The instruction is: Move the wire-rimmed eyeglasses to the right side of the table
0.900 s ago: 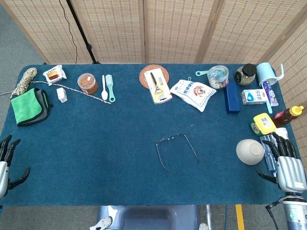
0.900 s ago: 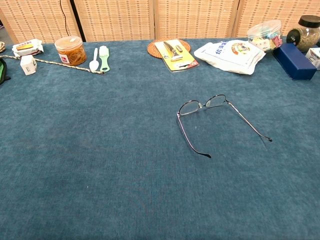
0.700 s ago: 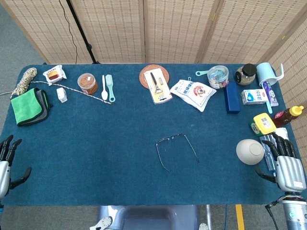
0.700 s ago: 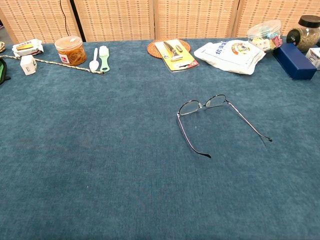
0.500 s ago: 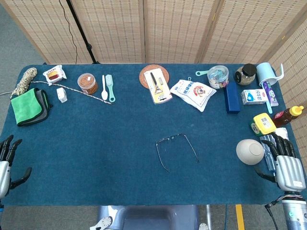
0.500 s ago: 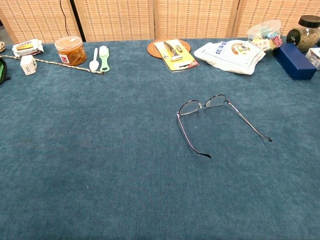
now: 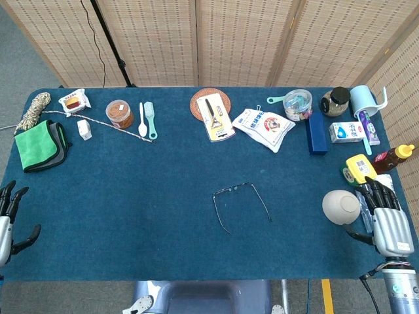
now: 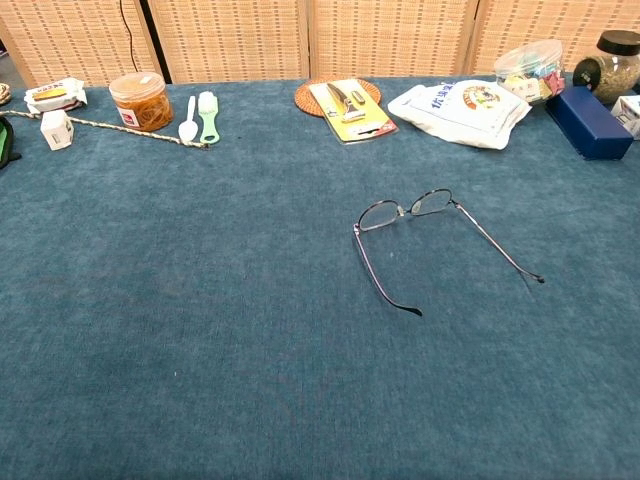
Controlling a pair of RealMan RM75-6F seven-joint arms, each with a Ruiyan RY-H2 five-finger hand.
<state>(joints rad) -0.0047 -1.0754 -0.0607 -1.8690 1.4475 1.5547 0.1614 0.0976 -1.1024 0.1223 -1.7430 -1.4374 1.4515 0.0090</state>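
The wire-rimmed eyeglasses (image 7: 241, 205) lie open on the blue table near its middle, temples pointing toward me; the chest view shows the eyeglasses (image 8: 405, 208) lenses-away as well. My right hand (image 7: 389, 224) hovers at the table's front right corner, fingers apart, holding nothing, well to the right of the glasses. At the front left edge my left hand (image 7: 8, 222) is likewise spread and empty. Neither hand appears in the chest view.
A beige bowl (image 7: 340, 207) sits just left of my right hand. A yellow box (image 7: 360, 169), sauce bottle (image 7: 393, 157), blue box (image 7: 316, 134), jars and a snack bag (image 7: 264, 127) crowd the right and back. A green cloth (image 7: 39, 144) and rope (image 7: 33, 111) lie far left.
My right hand has risen slightly toward the bowl. The left hand has shifted a little. The eyeglasses have not moved.
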